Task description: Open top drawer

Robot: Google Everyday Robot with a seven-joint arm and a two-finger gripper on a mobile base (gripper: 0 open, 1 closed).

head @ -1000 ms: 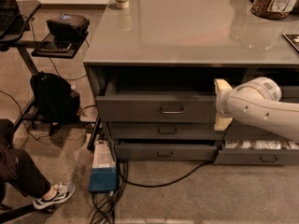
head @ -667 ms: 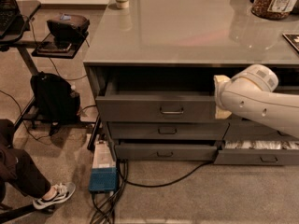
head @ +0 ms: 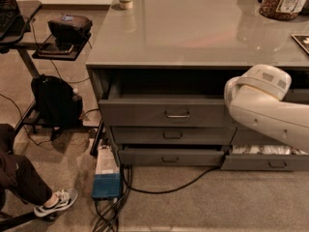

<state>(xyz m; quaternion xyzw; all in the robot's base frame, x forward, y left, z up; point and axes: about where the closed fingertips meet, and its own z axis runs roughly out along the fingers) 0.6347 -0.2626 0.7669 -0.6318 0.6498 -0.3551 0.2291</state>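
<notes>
The top drawer [head: 145,112] is a wide grey metal drawer under the grey countertop [head: 193,28]. It stands pulled out a short way, with a dark gap behind its front. Its small loop handle [head: 177,114] sits at the centre of the front. My white arm [head: 263,105] reaches in from the right. My gripper [head: 229,100] is at the right end of the drawer front, mostly covered by the arm's last link.
Two shallower grey drawers [head: 172,135] lie below, and a low drawer with white contents [head: 263,150] is open at the right. A blue and white box [head: 107,175] and cables lie on the floor. A backpack [head: 55,103] and a seated person's shoe [head: 58,201] are at the left.
My arm has risen slightly at the drawer's right end, and the pale fingers seen earlier no longer show. The drawer front has not visibly moved.
</notes>
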